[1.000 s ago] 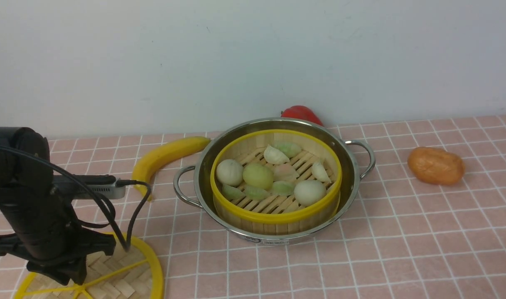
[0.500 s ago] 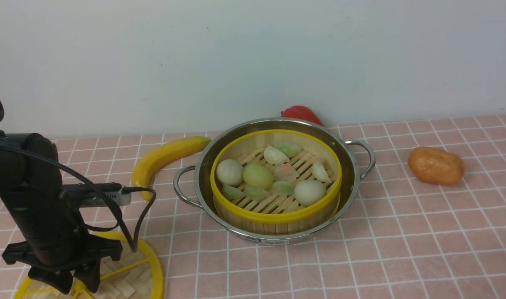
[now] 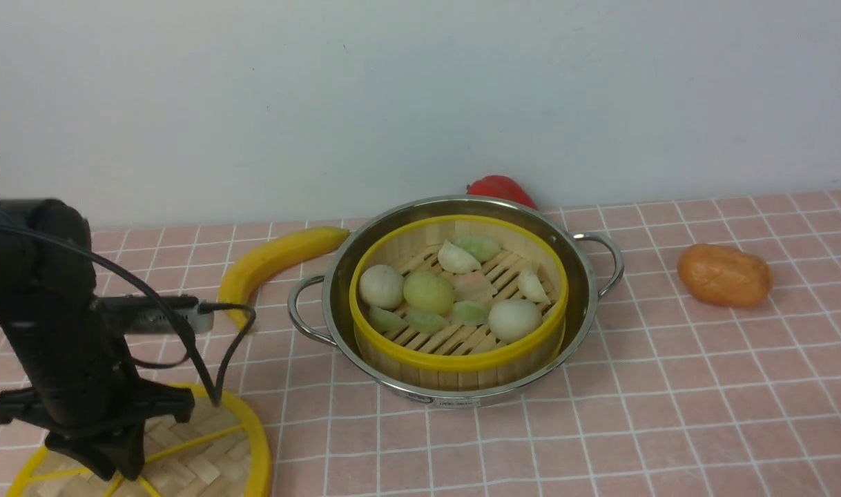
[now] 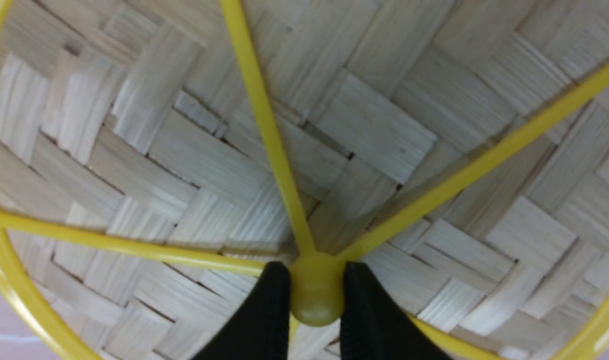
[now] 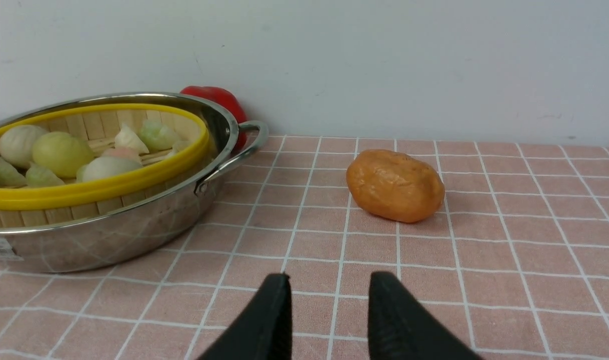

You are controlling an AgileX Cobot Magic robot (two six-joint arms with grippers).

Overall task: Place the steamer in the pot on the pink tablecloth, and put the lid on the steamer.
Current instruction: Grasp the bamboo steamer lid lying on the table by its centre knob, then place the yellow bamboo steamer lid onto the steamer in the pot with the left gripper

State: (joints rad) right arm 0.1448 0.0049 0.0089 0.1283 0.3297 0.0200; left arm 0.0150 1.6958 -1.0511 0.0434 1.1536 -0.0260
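Steamer (image 3: 462, 362) sits inside pot (image 3: 455, 201), upright, its yellow rim a bit above pot's rim. Pale buns + dumplings (image 3: 429, 291) on its slat floor; nothing covering it. Pot stands on pink cloth (image 3: 669, 386), mid-table, near wall (image 3: 393, 103).

Lid (image 3: 206, 462) is well apart from pot, at front-left of cloth, partly cut off by frame edge. It's flat, woven face w/ yellow spokes up. Can't tell if it rests on cloth or is just off it.

L gripper (image 4: 315, 269) is at lid's centre. Wrist view shows both black fingers (image 4: 264, 315) pressed against yellow knob (image 4: 315, 302), one each side, i.e. pinching knob. In front view L arm stands nr vertical over lid, w/ cable looping off it.

R gripper (image 5: 331, 282) is low over bare cloth, right of pot, fingers spread, nothing btwn them.

Other stuff:
- Banana (image 3: 268, 262) just left of pot, by its left handle.
- Red pepper (image 3: 500, 188) behind pot, at wall.
- Orange lump (image 3: 724, 276) right of pot, apart from it.
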